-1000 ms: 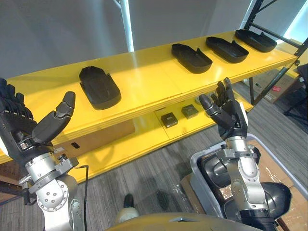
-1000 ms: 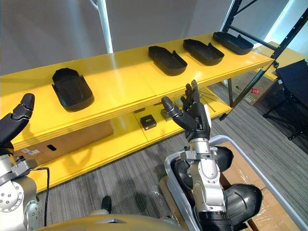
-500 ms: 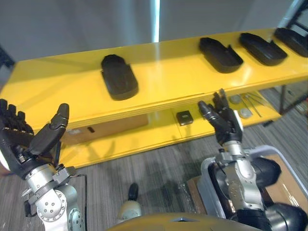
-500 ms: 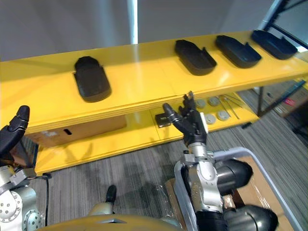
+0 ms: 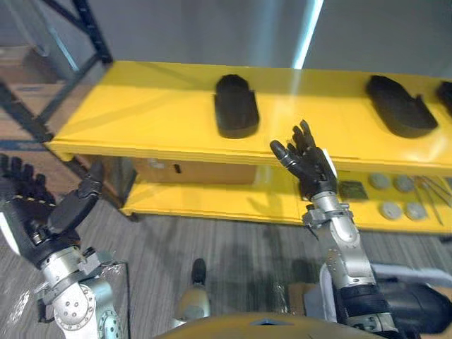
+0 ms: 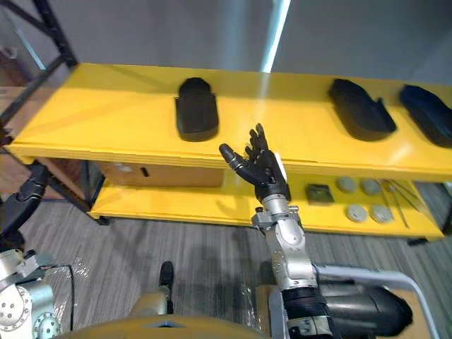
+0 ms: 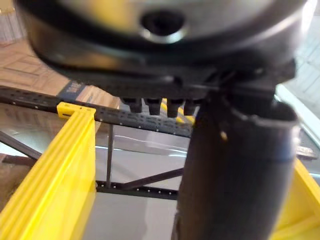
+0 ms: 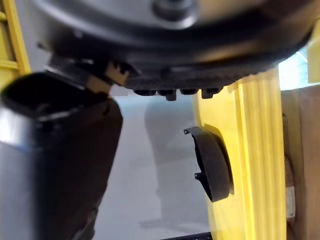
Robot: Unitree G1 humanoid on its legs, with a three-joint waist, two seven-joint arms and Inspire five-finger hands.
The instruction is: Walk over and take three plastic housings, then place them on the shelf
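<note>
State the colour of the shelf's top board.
Bright yellow. The long flat top shelf board shows best in the right eye view, under the black plastic housings.

No readable text, numbers or signs. Pale label (image 5: 157,165) on cardboard box (image 5: 205,171) too small to read.

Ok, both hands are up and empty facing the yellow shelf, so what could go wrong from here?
1. The right hand, open, is raised before the shelf at its front edge; stepping closer could knock it there or shove the nearest housing.
2. The left hand, also open, sits low near the black rack upright; a turn might clip it.
</note>
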